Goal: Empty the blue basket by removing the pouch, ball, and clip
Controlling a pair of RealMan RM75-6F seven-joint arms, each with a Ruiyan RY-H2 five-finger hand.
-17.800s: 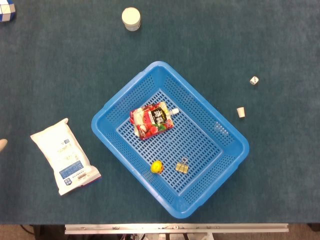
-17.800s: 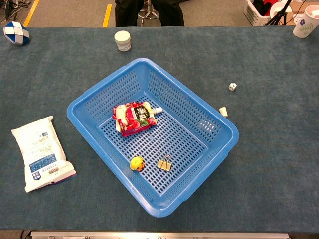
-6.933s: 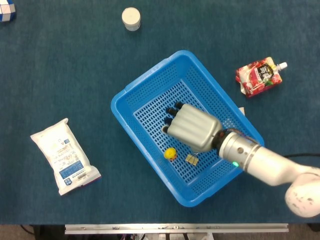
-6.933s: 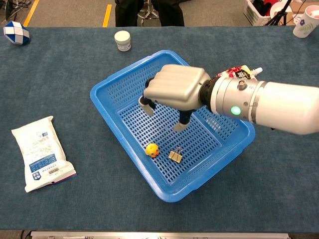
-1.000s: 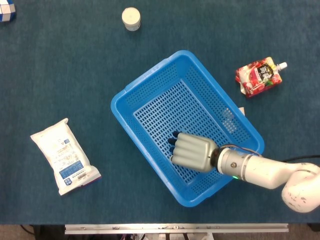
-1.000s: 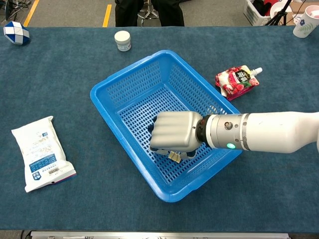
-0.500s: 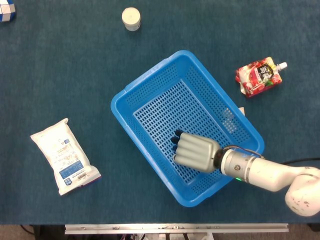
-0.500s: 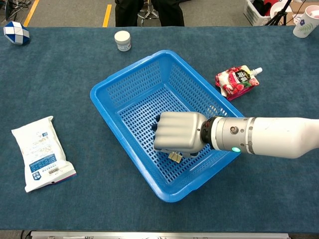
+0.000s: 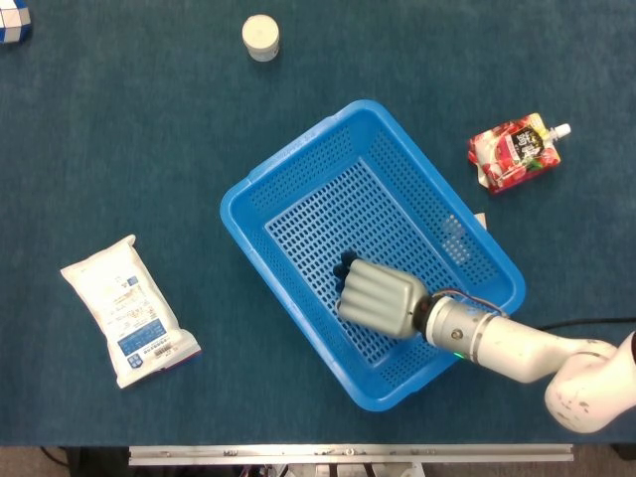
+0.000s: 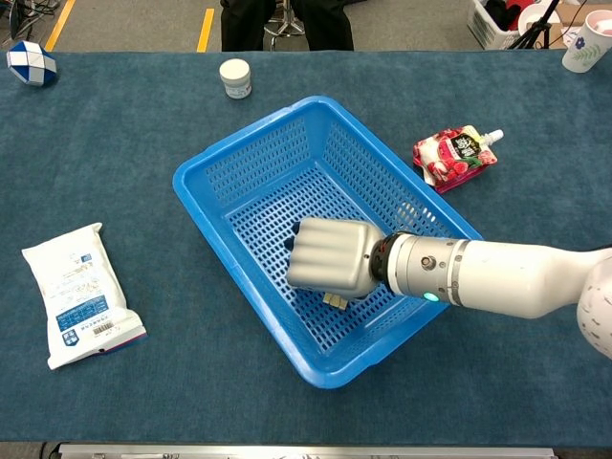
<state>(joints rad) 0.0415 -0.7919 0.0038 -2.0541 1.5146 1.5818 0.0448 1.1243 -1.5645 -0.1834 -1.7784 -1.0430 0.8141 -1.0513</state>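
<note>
The blue basket [image 9: 298, 149] [image 10: 239, 134] sits mid-table. My right hand [image 9: 378, 298] [image 10: 327, 256] is down inside it near the front wall, with its fingers curled under. The yellow ball does not show at the spot where it lay; it appears enclosed in the curled fingers. A corner of the gold binder clip [image 10: 334, 301] peeks out from under the hand on the basket floor. The red pouch [image 9: 512, 151] [image 10: 452, 158] lies on the table outside the basket, to its right. My left hand is out of both views.
A white packet [image 9: 127, 310] lies at the left. A white jar [image 9: 260, 37] stands beyond the basket. A blue-white puzzle toy [image 9: 12, 18] is at the far left corner, and a cup [image 10: 585, 43] at the far right.
Over the last second my right hand has shifted slightly left and toward the basket's middle, its fingers still curled. The ball stays hidden and the clip has not moved.
</note>
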